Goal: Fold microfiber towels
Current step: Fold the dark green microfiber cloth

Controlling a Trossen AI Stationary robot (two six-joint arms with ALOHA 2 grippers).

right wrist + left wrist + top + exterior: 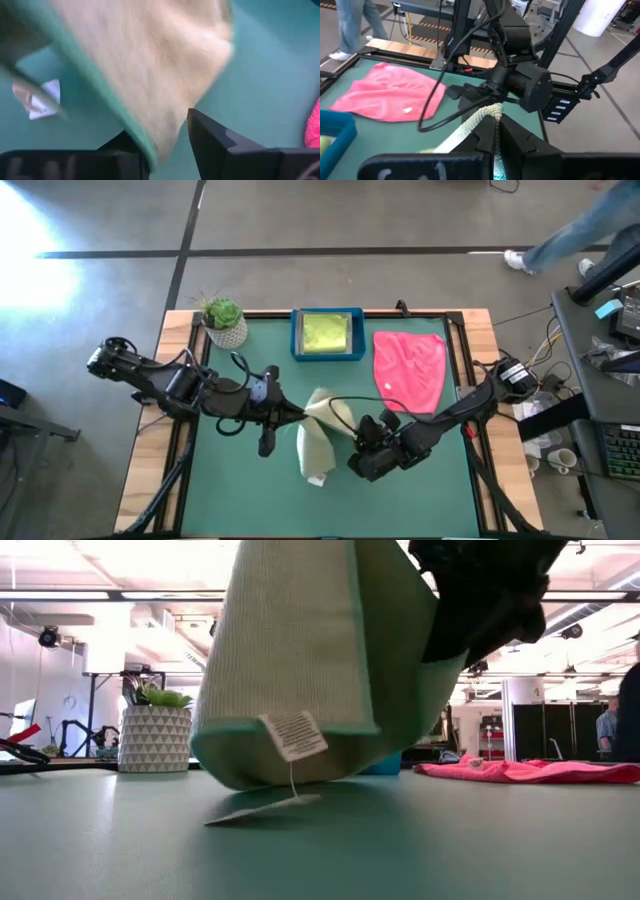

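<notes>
Here, the pale sage green towel (318, 437) is hanging above the middle of the worktop (250, 500), lifted between the two arms. The left gripper (297, 416), reaching in from nine o'clock, is pinching one corner of it with its fingers (520, 145) pressed together on the cloth. The right gripper (352, 442), coming in from three o'clock, is sitting against the towel's other side; its fingers (220, 145) are standing apart with the towel's edge hanging between them, and I cannot tell whether they are gripping it. In the low view the towel's bottom fold is sagging down close to the worktop, with a white care label (292, 735) dangling from its hem.

The hot pink towel (410, 368) is lying spread flat toward one o'clock. The lime green towel (326, 334) is resting inside the blue tray (296, 335) at twelve o'clock, and a potted plant (224, 321) is standing at eleven o'clock.
</notes>
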